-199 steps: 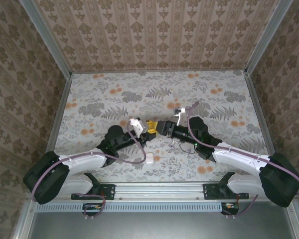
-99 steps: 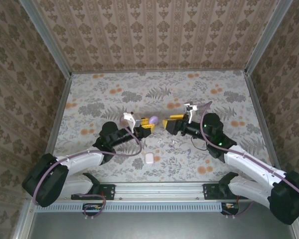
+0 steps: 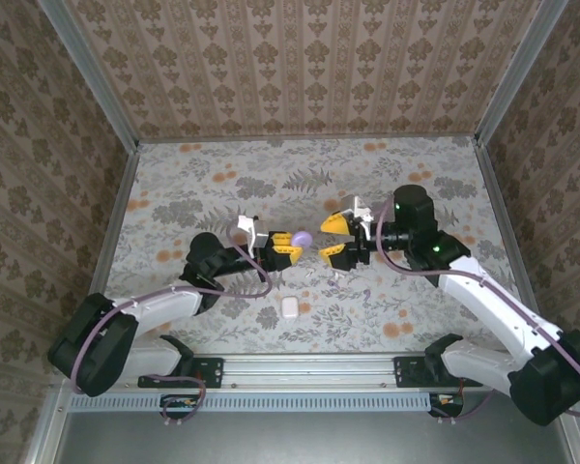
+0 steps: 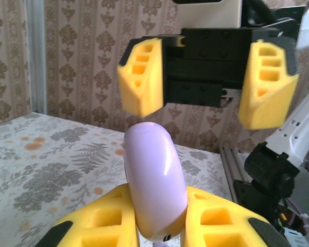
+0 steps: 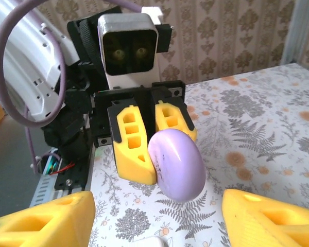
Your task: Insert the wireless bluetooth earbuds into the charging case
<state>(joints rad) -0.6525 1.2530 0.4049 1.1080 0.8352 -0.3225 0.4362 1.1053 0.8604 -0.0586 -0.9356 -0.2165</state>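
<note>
My left gripper [image 3: 282, 249] is shut on a flat rounded purple disc [image 3: 299, 237], held on edge above the table. The disc [image 4: 154, 180] stands up between the yellow pads [image 4: 92, 226]. Facing it, a short gap away, my right gripper [image 3: 333, 239] is open and holds nothing. From the right wrist, the disc [image 5: 177, 164] sits beside the left gripper's pad [image 5: 131, 149], in front of my own spread fingertips [image 5: 56, 221]. The white charging case [image 3: 289, 307] lies on the table nearer the bases. Two tiny pale specks [image 3: 310, 276] below the grippers may be the earbuds; too small to tell.
The flowered table cover [image 3: 203, 184] is ringed by patterned walls [image 3: 300, 68] at the back and both sides. A metal rail [image 3: 309, 369] with the arm bases runs along the near edge. The case's top edge [image 5: 152, 242] shows low in the right wrist view.
The two grippers were pressed together a second ago. Since then the right gripper has let go, opened and drawn back to the right and upward. The left gripper keeps the purple disc.
</note>
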